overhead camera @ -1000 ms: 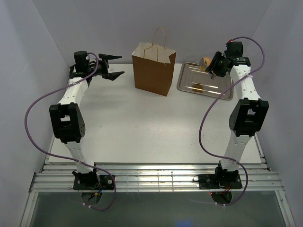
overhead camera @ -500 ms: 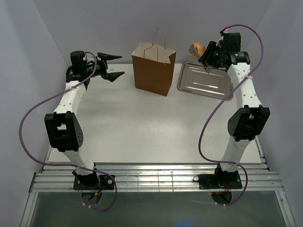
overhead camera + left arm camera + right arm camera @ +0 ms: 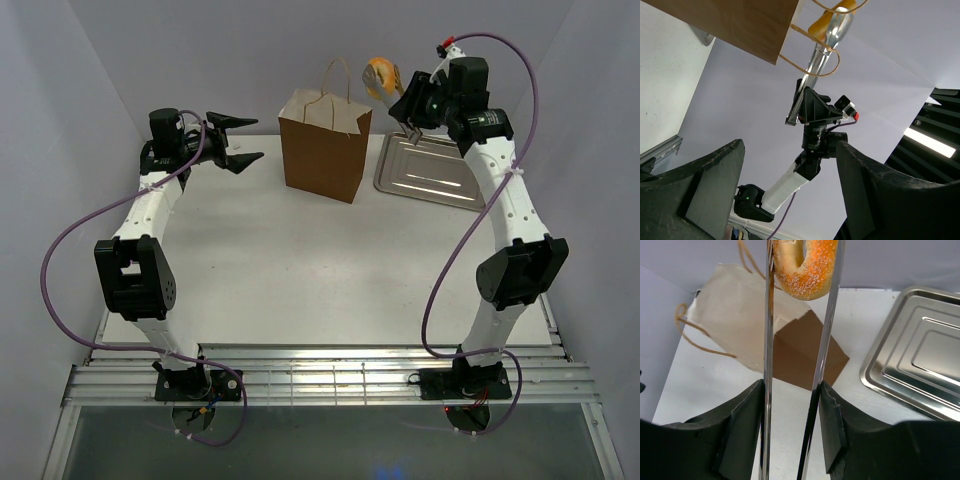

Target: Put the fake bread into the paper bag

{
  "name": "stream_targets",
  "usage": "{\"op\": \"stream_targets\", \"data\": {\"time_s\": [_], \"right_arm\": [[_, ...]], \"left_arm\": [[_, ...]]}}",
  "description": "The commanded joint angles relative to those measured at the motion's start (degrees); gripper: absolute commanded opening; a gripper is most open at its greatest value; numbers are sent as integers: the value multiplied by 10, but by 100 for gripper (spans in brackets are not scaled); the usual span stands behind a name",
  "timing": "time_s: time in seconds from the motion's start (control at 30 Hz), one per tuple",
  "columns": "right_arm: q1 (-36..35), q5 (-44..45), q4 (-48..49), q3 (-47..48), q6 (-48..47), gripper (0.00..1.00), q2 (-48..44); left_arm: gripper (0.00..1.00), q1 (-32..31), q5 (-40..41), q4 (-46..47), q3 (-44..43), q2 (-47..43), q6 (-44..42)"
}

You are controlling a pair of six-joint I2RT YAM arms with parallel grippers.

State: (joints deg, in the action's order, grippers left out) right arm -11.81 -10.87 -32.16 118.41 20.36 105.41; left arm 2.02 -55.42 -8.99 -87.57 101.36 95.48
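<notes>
Toward the table's far left edge, the left gripper (image 3: 250, 138) hangs over the table with its 2 fingers (image 3: 700, 185) apart and nothing between them, pointing at the brown paper bag (image 3: 325, 150). The bag stands upright near the middle of the far edge, with its mouth open and its twisted handles up. Just beside it, in the far right corner, lies a silver metal tray (image 3: 432, 172). Higher up, the right gripper (image 3: 791, 385) holds its fingers clamped on metal tongs (image 3: 768, 340). The tongs' 2 blades pinch the orange sugared ring donut (image 3: 807, 265) in the air by the bag's tray-side upper edge, outside the bag.
</notes>
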Motion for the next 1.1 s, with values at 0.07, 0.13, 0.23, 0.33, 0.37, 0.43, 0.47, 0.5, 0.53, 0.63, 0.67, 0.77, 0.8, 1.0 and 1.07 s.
{"op": "stream_targets", "data": {"time_s": [0.07,0.13,0.23,0.33,0.37,0.43,0.47,0.5,0.53,0.63,0.67,0.77,0.8,1.0,1.07], "right_arm": [[-43,2,75,41,-48,29,-36],[-56,3,76,46,-60,30,-37],[-73,9,77,48,-71,30,-39],[-92,22,76,50,-92,30,-42],[-95,24,75,51,-102,31,-42],[-102,32,70,53,-109,31,-40],[-102,34,68,53,-112,31,-40],[-103,35,67,53,-113,32,-40],[-105,35,66,53,-114,32,-41],[-110,36,66,51,-120,33,-41],[-112,36,65,50,-121,34,-40],[-116,35,63,49,-124,37,-38],[-117,35,63,47,-124,38,-38],[-120,33,62,47,-127,44,-35],[-121,31,61,46,-126,47,-33]], "left_arm": [[84,-3,-11,13,-8,-26,3],[84,-3,-11,13,-8,-27,4],[84,-3,-12,13,-8,-27,5],[84,-3,-12,14,-8,-27,5],[84,-3,-12,15,-8,-28,5],[84,-3,-11,14,-8,-28,5],[84,-3,-11,14,-7,-29,5],[84,-3,-11,15,-7,-30,4],[84,-4,-11,15,-5,-31,4],[84,-4,-11,14,-3,-32,5],[84,-4,-11,14,-4,-32,4],[84,-4,-10,15,-3,-32,5],[84,-4,-10,14,-3,-31,5],[84,-4,-9,15,-1,-31,4],[84,-4,-9,15,0,-31,5]]}}
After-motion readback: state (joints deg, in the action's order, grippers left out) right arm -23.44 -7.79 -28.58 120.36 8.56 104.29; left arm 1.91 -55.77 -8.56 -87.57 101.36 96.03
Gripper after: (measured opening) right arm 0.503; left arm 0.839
